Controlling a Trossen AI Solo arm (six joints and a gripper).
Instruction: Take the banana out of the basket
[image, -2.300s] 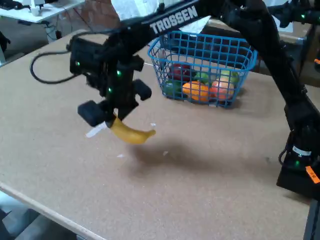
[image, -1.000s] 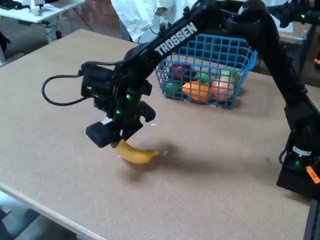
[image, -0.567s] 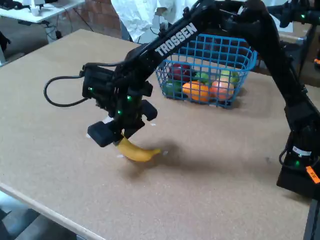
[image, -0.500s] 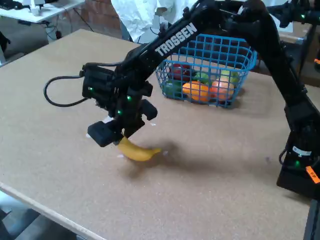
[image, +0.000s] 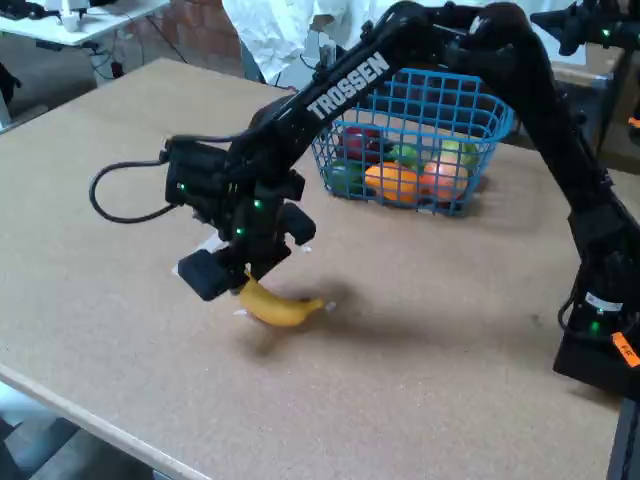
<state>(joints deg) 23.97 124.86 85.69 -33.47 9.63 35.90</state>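
Fingers of the gripper are closed on the upper end of the banana, which hangs from them low over the table, its far tip pointing right in the fixed view and its underside at or just above the board; I cannot tell whether it touches. A little over two seconds ago the same banana was carried higher and farther left, with a clear gap and a soft shadow beneath it; since then the arm has swung it down and slightly toward the middle of the table, and over the last half second it has hardly moved at all, so the descent looks finished. The basket stands well apart behind and to the right, holding only the round fruit: an orange one, a yellow-green one, some green and a dark red. That means the main part of the job is already done, since the banana is clear of the rim and out on open board. What is left, by my reading, is letting go and lifting away without dragging or rolling the fruit.
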